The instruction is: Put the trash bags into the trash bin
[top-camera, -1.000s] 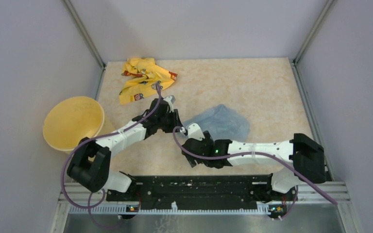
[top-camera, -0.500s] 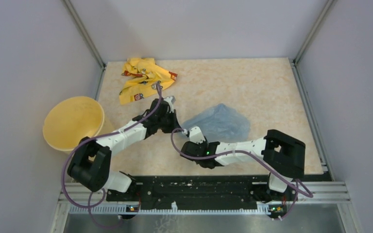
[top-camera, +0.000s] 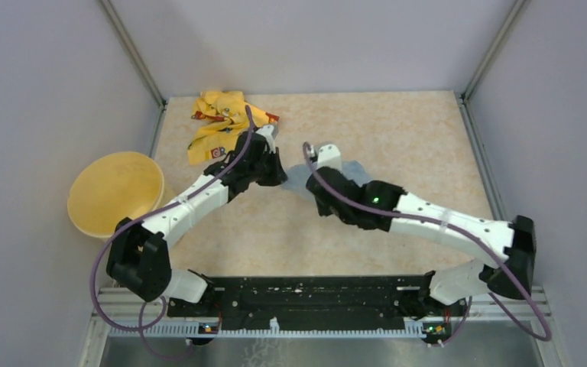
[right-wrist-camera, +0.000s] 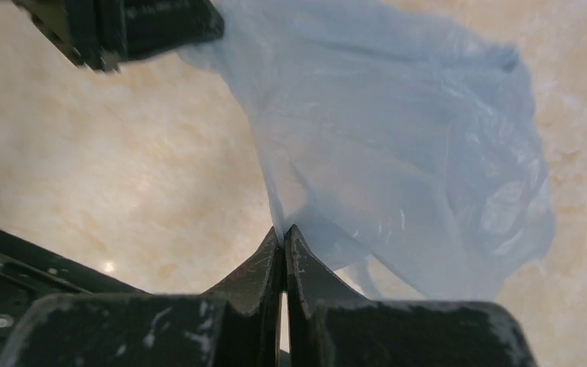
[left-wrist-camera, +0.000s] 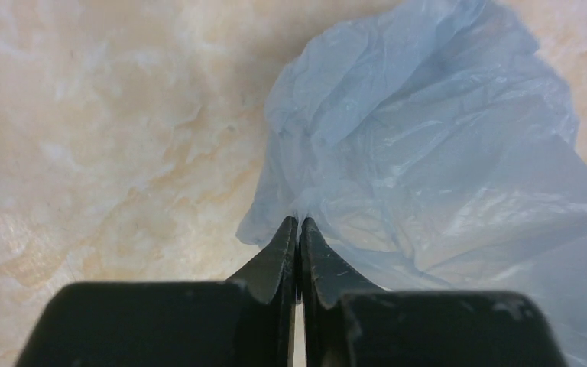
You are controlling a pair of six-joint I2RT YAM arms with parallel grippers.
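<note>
Top view hid most of the trash bag [top-camera: 296,180]. Both wrists sat over it and only pale blue slivers showed between and just right of them, near the table's [top-camera: 397,138] centre and well apart from the trash bin [top-camera: 115,191]. Only the left arm's fingertips could be made out from above. Left wrist view showed the left gripper [left-wrist-camera: 299,223] clenched, tips pressed together on a pinch of the film's edge, with the bag spreading away to the right and cut off by the frame's right and bottom edges. Right wrist view showed the right gripper [right-wrist-camera: 283,231] also clamped on a fold of film. From there the bag ran up toward the left gripper's black body, blurred and cropped at the top-left corner. Could not tell whether the bag was wholly off the tabletop. The bin stood mouth up at the far left, beyond the table's left edge and close to the left wall, its near-right rim just beside the left forearm. The yellow cloth [top-camera: 214,126] lay at the far left of the table, its right part hidden behind the left wrist. A wide stretch of tabletop lay right of and beyond the bag, up to the right rail.
</note>
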